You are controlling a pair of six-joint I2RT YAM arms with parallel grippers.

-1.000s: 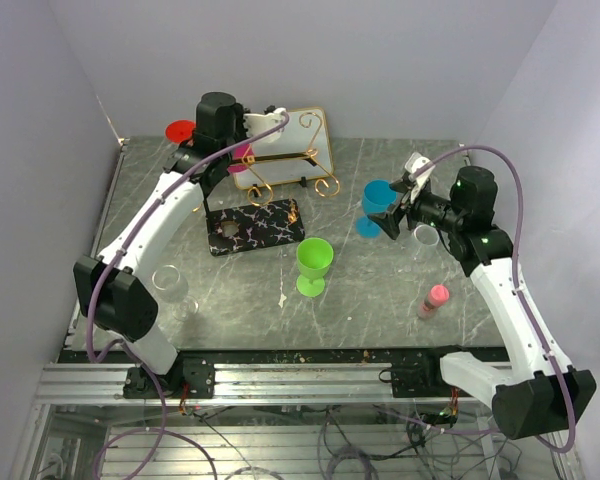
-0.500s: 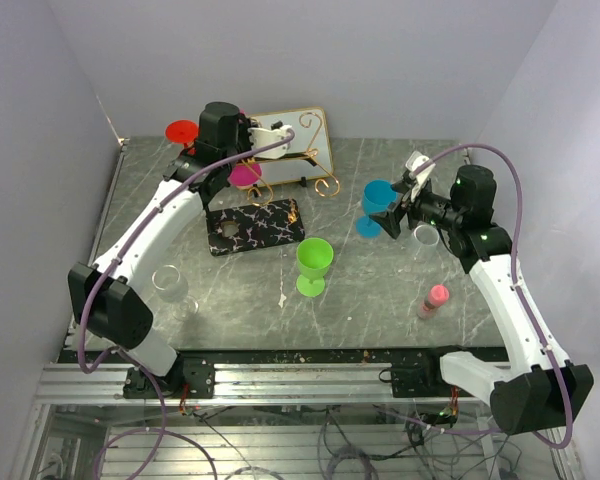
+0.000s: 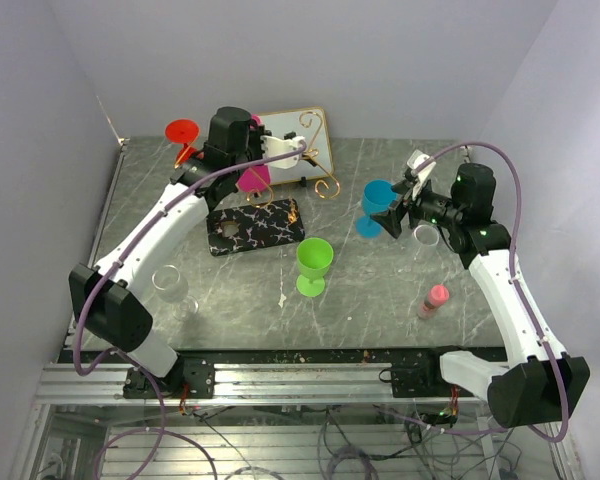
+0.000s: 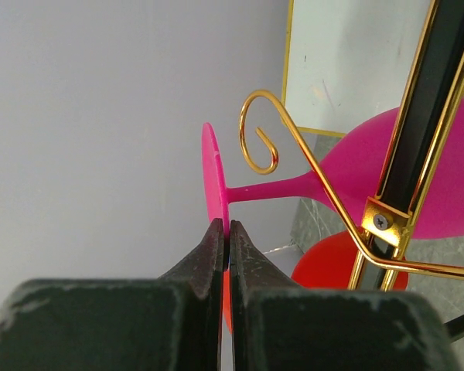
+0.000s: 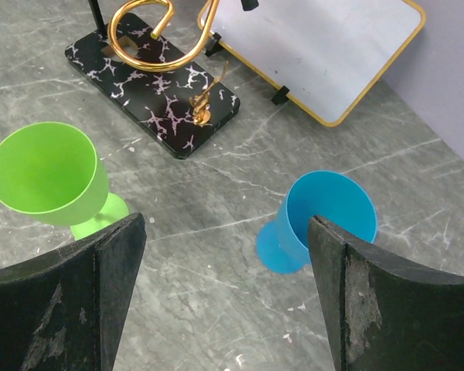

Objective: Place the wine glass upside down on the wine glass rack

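Observation:
My left gripper (image 4: 226,228) is shut on the rim of the pink wine glass's foot (image 4: 213,182). In the left wrist view its stem runs sideways past a gold scroll, and its bowl (image 4: 448,178) lies behind the bar of the wine glass rack (image 4: 417,139). In the top view, the pink wine glass (image 3: 252,180) hangs at the middle of the gold rack (image 3: 315,165), above its black marbled base (image 3: 255,227). My right gripper (image 5: 228,232) stands open over the table, nothing in it, next to a blue glass (image 5: 329,212).
A red glass (image 3: 183,131) hangs upside down from the rack at the back left. There is a green glass (image 3: 314,262) in the middle and the blue glass (image 3: 378,200) to its right. Clear glasses stand at the left (image 3: 170,285) and by my right gripper (image 3: 426,236). A gold-rimmed white tray (image 3: 292,127) leans behind the rack. A pink bottle (image 3: 434,299) stands near right.
My left arm has carried the pink glass to the right, toward the rack. The right arm has barely moved.

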